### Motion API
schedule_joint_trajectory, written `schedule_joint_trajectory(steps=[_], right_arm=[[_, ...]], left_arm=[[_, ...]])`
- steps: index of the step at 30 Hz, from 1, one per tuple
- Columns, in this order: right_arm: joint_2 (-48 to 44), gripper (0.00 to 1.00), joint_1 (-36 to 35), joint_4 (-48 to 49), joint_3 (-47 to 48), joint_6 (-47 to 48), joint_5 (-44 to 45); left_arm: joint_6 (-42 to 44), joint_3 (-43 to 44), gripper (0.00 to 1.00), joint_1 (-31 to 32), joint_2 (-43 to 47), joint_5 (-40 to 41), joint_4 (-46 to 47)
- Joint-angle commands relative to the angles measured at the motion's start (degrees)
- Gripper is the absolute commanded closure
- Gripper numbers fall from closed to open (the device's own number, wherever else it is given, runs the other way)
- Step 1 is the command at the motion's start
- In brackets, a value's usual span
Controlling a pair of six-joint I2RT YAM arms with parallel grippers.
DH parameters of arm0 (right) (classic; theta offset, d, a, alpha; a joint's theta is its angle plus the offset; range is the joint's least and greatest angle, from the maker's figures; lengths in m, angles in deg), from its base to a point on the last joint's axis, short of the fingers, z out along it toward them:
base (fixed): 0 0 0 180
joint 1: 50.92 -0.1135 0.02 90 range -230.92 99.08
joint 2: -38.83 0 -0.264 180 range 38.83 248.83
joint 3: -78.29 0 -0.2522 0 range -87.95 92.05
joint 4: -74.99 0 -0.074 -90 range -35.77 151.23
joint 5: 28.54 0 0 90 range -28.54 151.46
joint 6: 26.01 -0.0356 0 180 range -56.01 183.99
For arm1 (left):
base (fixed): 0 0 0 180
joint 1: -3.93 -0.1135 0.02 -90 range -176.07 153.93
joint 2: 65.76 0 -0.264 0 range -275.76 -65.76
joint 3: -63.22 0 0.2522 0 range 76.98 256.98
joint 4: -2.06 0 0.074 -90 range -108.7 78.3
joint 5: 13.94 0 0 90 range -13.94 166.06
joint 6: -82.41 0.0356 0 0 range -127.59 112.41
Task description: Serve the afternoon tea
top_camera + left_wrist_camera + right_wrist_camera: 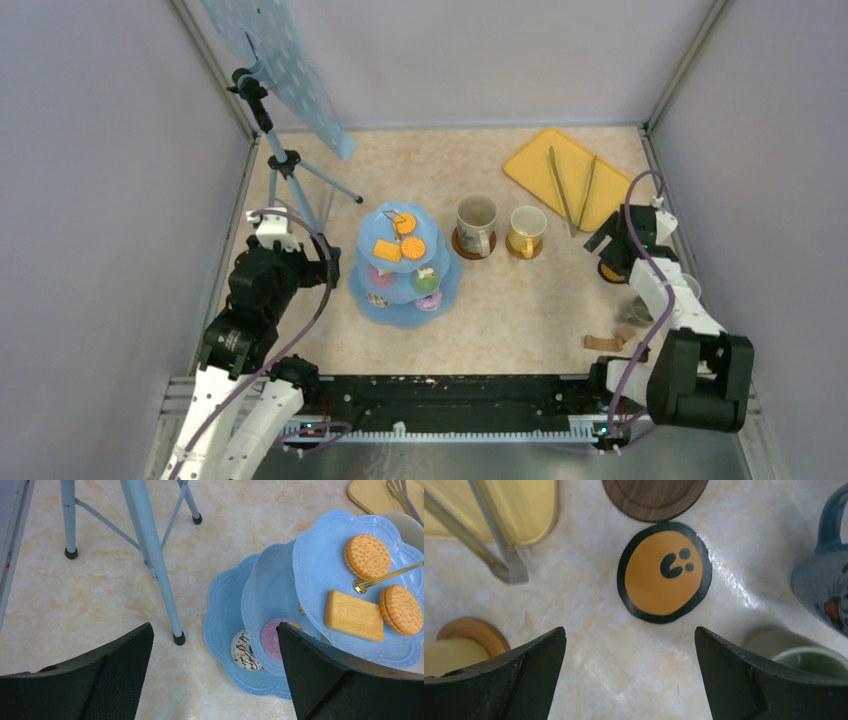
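Orange biscuits (367, 556), two round and one rectangular, are noted on the top tier of a blue tiered stand (400, 318) left of centre on the table (510, 310). Small donuts (244, 650) lie on the lower tiers. A beige mug (477, 222) and a yellow mug (527, 229), each on a brown coaster (462, 246), stand mid-table, just beside the stand. A yellow tray (535, 160) carrying a fork and a knife is set in the far right corner. Near the right edge, the right gripper (630, 636) is held wide open and empty above a black-rimmed orange disc (665, 572). A bare coaster (655, 497) and a grey mug (821, 582) lie close by. The left gripper (215, 632) is spread open, nothing held, beside the stand.
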Motion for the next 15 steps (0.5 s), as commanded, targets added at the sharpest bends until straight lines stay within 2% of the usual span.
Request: schedule_joint_trajectory(steps=[1, 5, 15], right_arm=[[8.78, 0.03, 3.60, 7.78, 6.44, -2.62, 2.24], [16.82, 0.03, 4.11, 5.92, 11.87, -2.46, 7.70], [26.80, 0.05, 6.92, 12.13, 12.14, 0.80, 7.80]], left_arm=[[-0.02, 0.45, 0.01, 1.40, -0.64, 0.41, 2.18], [-0.19, 0.47, 0.01, 2.31, -0.53, 1.16, 1.93], [-0.50, 0.66, 0.01, 4.50, -0.39, 2.22, 1.58]])
